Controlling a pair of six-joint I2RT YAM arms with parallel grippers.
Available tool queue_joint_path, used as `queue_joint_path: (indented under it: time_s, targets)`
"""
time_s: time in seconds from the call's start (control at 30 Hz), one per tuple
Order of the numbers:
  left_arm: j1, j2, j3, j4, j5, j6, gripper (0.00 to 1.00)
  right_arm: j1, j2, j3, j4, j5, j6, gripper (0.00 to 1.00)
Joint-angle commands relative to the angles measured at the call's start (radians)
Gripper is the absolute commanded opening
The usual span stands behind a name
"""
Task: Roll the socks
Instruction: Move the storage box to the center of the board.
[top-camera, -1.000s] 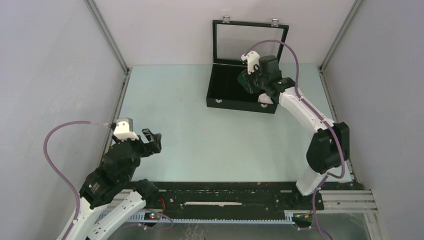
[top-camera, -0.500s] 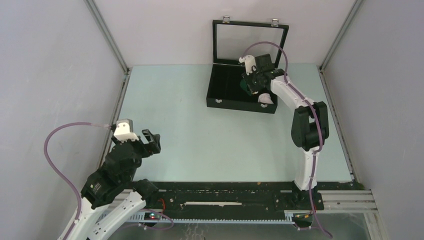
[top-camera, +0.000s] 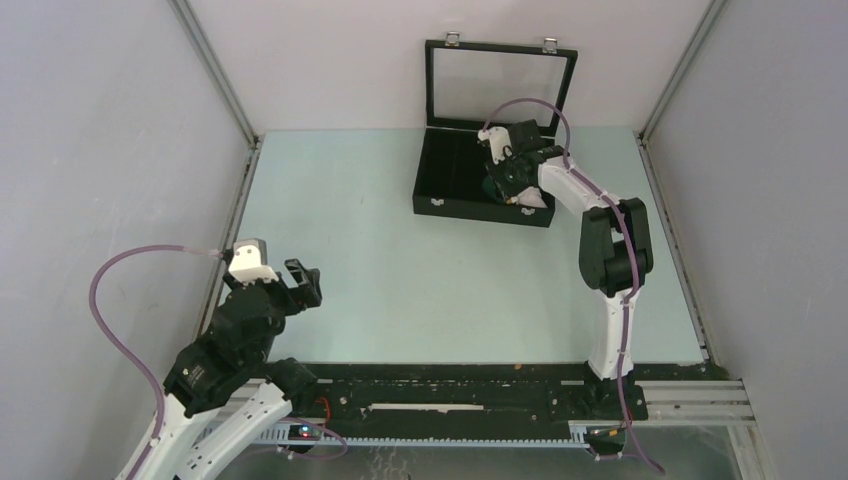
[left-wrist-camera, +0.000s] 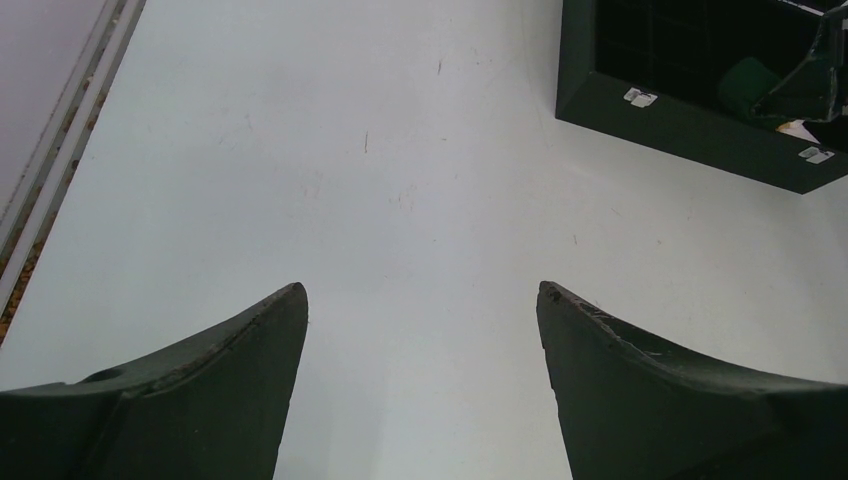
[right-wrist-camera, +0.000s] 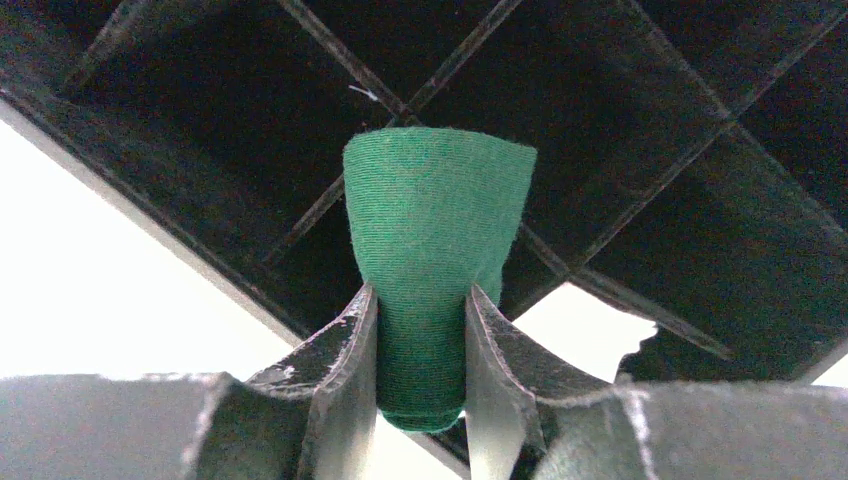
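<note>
The right gripper (right-wrist-camera: 420, 300) is pinched on the green sock (right-wrist-camera: 435, 200). Both fingers (right-wrist-camera: 340, 370) press into its narrow lower end, and the wider end flares out past the tips over the black dividers of the open box (right-wrist-camera: 640, 120). The sock's very bottom is visible between the fingers, and no dots or pale end can be made out on it. A white patch (right-wrist-camera: 580, 330) in the compartment just right of the fingers may be the other sock, though too little of it shows to be sure.

From above, the wrist covers most of the sock and sits low in the box's right half. The lid (top-camera: 500, 85) stands upright behind it, against the back wall.

The left gripper (left-wrist-camera: 420, 300) hangs with its fingers spread wide and nothing between them, near the left edge of the table (top-camera: 400, 250). It is well apart from the box, and open table surface stretches between the two. In its view the box is cut off by the top right corner.
</note>
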Motion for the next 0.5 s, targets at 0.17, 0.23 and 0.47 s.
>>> queue_joint_path:
  time_s: [0.17,0.23,0.47]
  targets:
    - [0.005,-0.002,-0.02,0.02,-0.019,-0.008,0.89,-0.01,0.02,-0.02,0.016,0.021,0.026,0.0]
    - [0.005,0.0,-0.019,0.02,-0.018,-0.007,0.89,-0.013,0.035,-0.018,0.011,0.035,0.031,0.0]
    - [0.005,0.003,-0.021,0.02,-0.021,-0.009,0.9,-0.033,0.098,-0.027,-0.011,0.038,0.065,0.0]
